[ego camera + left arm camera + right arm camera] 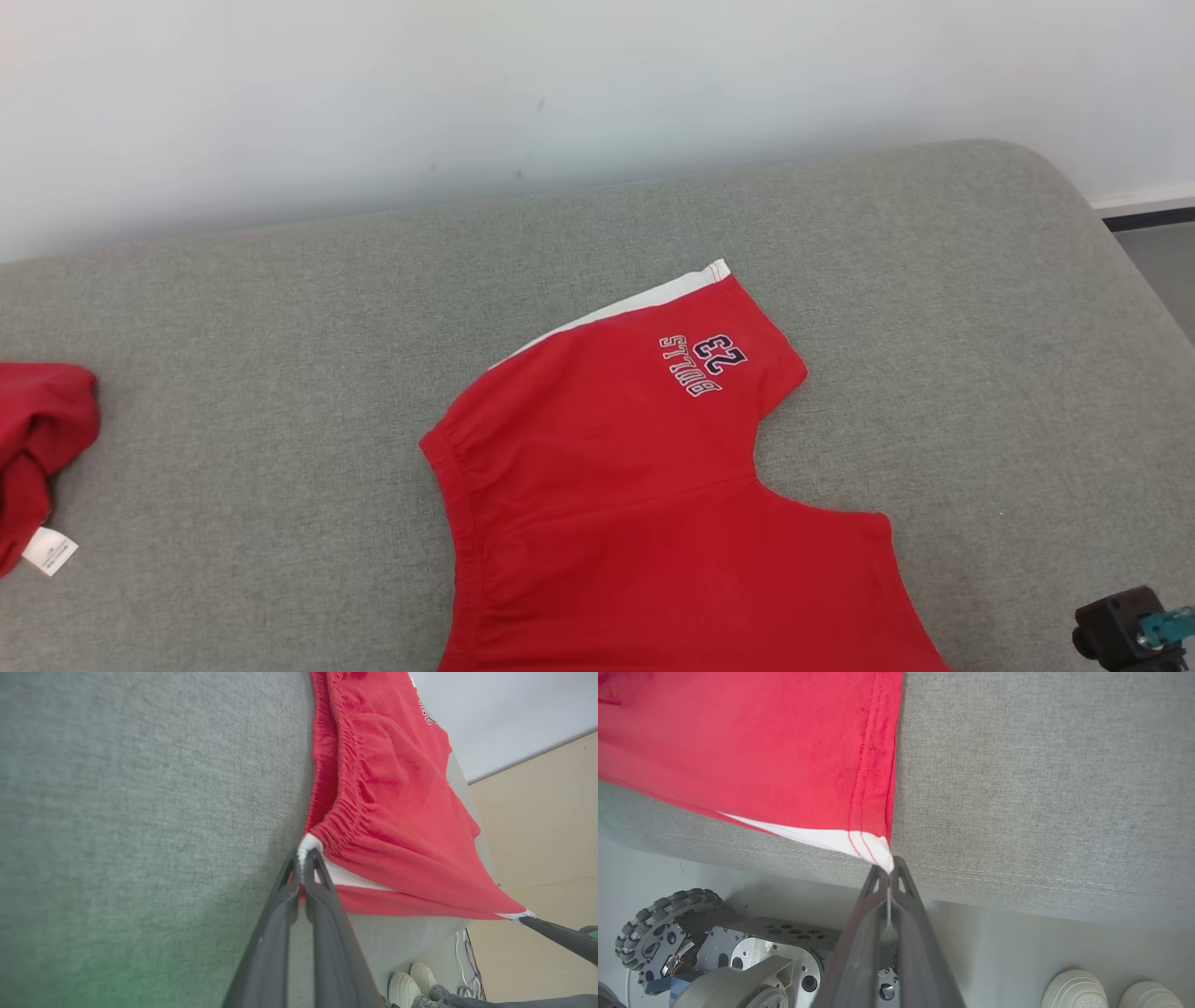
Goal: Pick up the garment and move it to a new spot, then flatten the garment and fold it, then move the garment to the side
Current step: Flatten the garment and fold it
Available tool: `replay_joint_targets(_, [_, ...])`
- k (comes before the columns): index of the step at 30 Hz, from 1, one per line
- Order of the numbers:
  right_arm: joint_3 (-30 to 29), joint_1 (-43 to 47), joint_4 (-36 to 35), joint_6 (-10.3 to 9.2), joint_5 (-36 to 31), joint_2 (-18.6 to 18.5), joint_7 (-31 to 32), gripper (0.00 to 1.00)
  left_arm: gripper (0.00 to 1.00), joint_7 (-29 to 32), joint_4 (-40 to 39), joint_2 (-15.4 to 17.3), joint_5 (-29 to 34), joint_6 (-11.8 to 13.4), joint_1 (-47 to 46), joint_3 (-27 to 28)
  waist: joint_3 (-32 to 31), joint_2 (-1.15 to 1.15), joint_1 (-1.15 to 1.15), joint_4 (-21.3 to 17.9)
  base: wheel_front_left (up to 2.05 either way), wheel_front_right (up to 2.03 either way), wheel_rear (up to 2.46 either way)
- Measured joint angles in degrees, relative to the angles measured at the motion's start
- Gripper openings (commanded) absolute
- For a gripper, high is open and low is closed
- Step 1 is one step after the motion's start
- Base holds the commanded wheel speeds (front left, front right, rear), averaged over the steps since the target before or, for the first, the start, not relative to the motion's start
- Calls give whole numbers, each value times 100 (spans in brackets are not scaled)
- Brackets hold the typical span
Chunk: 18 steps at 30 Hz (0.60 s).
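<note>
Two red garments are seen in the head view on a grey cushion (pixel 280 373). The shorts (pixel 635 485) are spread flat from the centre of the frame down to the bottom edge, with a white side stripe (pixel 653 297) and dark lettering (pixel 702 362) at their upper end. A crumpled red cloth (pixel 37 439) with a white tag (pixel 49 551) is seen at the left edge, well apart from them. A white wall (pixel 560 93) is shown along the top. In the left wrist view, the left gripper (pixel 303 861) is seen rising from the bottom centre, its jaws clamped on a white corner of the shorts beside the gathered waistband (pixel 345 788). The red fabric is stretched from there toward the lower right, where another white corner (pixel 516 915) is pinched by the right gripper (pixel 528 921). White shoes (pixel 411 984) are seen at the bottom right. In the right wrist view, the right gripper (pixel 889 870) is shown at the centre, jaws pressed together on the white hem corner at the cushion's front edge, with the shorts in the upper left. A wheeled base (pixel 663 933) is seen at the lower left.
</note>
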Motion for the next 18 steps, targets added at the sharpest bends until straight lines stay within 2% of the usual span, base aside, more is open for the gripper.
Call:
replay_joint_targets(4, [-215,102,-347,-1,-91,89,-56,0,0,-56,-285,44,69,123,150,-38,11,1,0,21,0,0,0])
replay_joint_targets(7, [-88,-90,-478,-4,-91,108,-148,0,0,-110,-433,26,104,279,143,47,45,1,0,37,0,0,0])
replay_joint_targets(11, [98,-772,-370,-5,-213,56,-428,0,0,-164,-569,-62,105,370,-47,198,108,1,1,79,0,0,0])
replay_joint_targets(18, [753,-2225,223,-5,-298,-37,-805,0,0,1,-598,-127,276,370,-844,255,318,1,1,248,0,0,0])
